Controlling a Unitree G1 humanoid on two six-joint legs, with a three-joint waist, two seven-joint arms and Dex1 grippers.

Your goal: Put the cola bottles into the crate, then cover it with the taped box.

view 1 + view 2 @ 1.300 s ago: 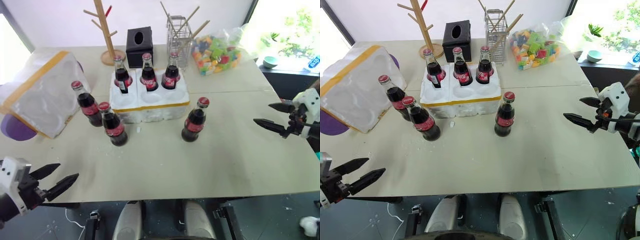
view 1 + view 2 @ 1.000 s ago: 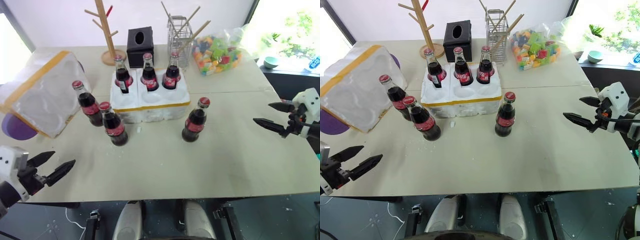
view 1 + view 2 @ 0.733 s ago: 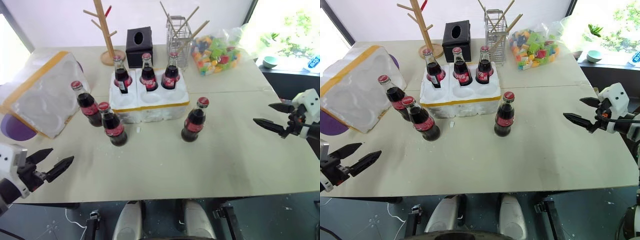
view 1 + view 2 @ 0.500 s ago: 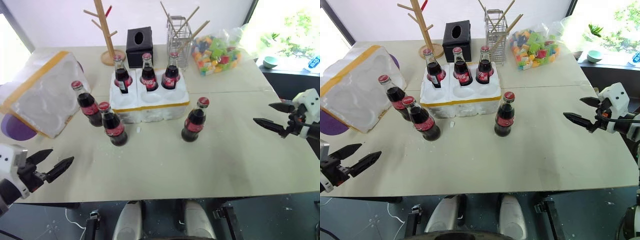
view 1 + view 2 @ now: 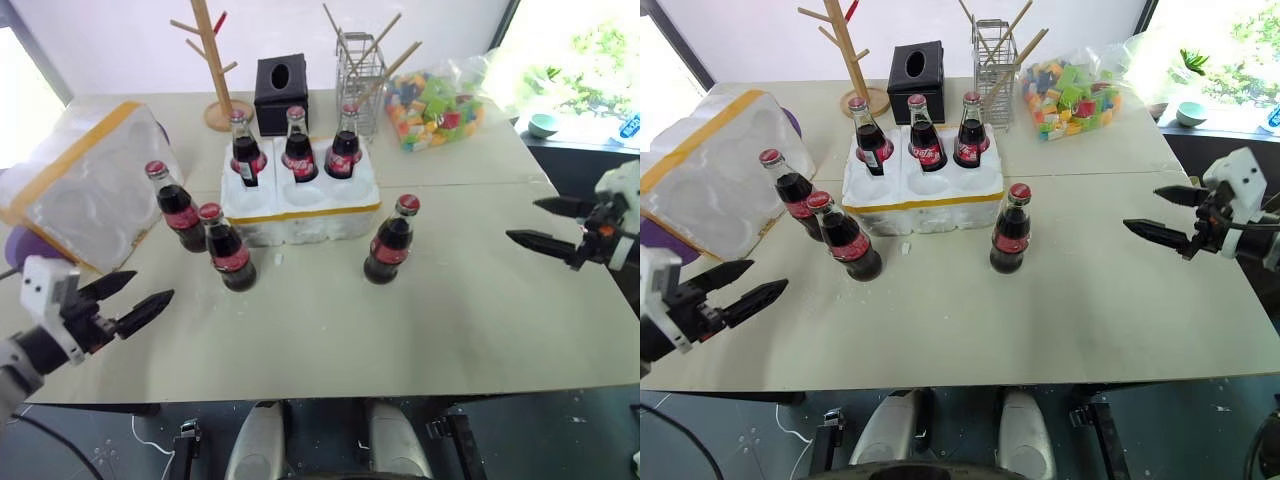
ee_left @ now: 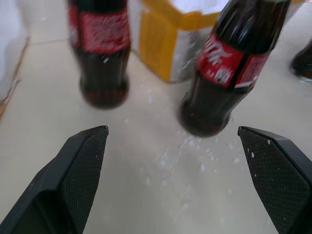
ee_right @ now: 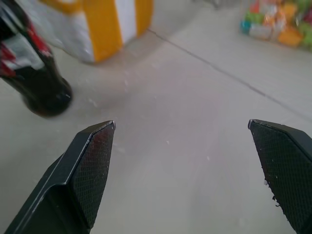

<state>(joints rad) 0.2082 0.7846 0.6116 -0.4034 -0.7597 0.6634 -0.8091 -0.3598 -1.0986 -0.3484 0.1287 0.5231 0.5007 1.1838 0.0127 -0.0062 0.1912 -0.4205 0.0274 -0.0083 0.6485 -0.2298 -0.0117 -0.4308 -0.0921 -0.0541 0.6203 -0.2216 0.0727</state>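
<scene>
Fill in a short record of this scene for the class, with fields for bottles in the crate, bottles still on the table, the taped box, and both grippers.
bottles in crate: three cola bottles upright in the back wells of the crate
front wells: three, vacant
bottles on table: two left of the crate, one at its front right
taped box: taped box at table's left, tilted, off the crate
left gripper: left gripper open, holding nothing
right gripper: right gripper open, holding nothing

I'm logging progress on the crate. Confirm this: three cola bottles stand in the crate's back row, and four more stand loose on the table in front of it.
Not quite. The crate does hold three cola bottles in its back row, but only three stand loose on the table, not four: two at its left and one at its right front. The left eye view shows this.
</scene>
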